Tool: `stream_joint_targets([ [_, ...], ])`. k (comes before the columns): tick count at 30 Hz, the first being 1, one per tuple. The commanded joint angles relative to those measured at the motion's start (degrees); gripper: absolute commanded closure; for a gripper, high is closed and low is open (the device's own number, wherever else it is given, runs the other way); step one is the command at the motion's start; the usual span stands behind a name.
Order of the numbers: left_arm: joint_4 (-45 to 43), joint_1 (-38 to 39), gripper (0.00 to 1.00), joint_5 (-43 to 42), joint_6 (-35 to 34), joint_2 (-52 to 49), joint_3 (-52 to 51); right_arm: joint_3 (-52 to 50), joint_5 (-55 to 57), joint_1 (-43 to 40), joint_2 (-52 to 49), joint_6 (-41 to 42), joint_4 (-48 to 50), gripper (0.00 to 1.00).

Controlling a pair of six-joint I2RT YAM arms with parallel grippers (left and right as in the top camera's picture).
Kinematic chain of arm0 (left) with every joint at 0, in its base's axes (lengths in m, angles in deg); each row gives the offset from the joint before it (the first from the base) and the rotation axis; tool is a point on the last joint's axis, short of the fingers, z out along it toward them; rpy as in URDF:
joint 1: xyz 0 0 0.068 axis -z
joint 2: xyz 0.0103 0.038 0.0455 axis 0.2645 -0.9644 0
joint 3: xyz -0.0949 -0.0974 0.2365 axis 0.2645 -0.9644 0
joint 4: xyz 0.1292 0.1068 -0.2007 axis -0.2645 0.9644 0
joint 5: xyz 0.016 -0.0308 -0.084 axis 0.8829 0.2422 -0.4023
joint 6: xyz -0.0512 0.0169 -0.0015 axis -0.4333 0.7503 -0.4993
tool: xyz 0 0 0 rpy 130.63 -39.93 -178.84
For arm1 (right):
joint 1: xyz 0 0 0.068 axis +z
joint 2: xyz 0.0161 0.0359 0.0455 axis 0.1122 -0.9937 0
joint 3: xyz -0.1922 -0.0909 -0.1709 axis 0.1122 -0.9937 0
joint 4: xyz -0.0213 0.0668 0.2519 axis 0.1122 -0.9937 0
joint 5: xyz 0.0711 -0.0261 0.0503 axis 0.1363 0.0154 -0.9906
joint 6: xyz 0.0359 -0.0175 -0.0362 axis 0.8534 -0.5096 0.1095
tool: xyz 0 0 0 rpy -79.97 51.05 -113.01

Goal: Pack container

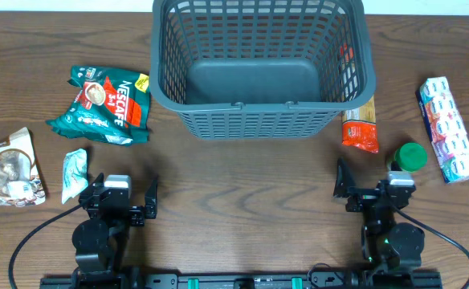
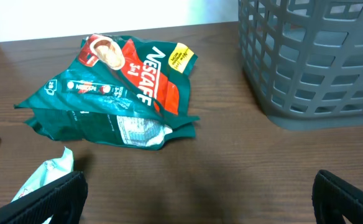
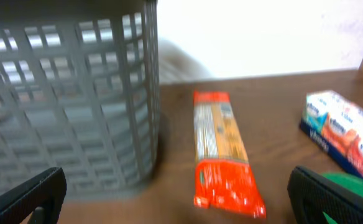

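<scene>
Packing is not yet begun: the container [image 1: 254,120] stands empty at the far middle of the surface. My left claw [image 1: 124,193] and right claw [image 1: 369,186] sit at the near edge, both spread wide and holding nothing. Next, I judge, comes a reach for one packet (the Nescafe packet [image 1: 106,103] lies ahead of my left claw), then a lift over the rim.

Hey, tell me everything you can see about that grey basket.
The basket is dark grey plastic, rectangular, with lattice-slotted walls, a solid floor and a rolled rim. It stands upright and empty at the far middle of the table. An orange packet lies just beyond its right wall, with a gap between them at table level.
</scene>
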Motion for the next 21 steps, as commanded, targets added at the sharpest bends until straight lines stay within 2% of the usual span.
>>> stream_joint_targets([
  [1, 0.1, -0.2, 0.01, 0.4, 1.0, 0.4, -1.2, 0.0, 1.0, 0.3, 0.5, 3.3, 1.2, 0.01],
  [21, 0.1, -0.2, 0.01, 0.4, 1.0, 0.4, -1.2, 2.8, 1.3, 0.3, -4.0, 3.3, -0.5, 0.01],
])
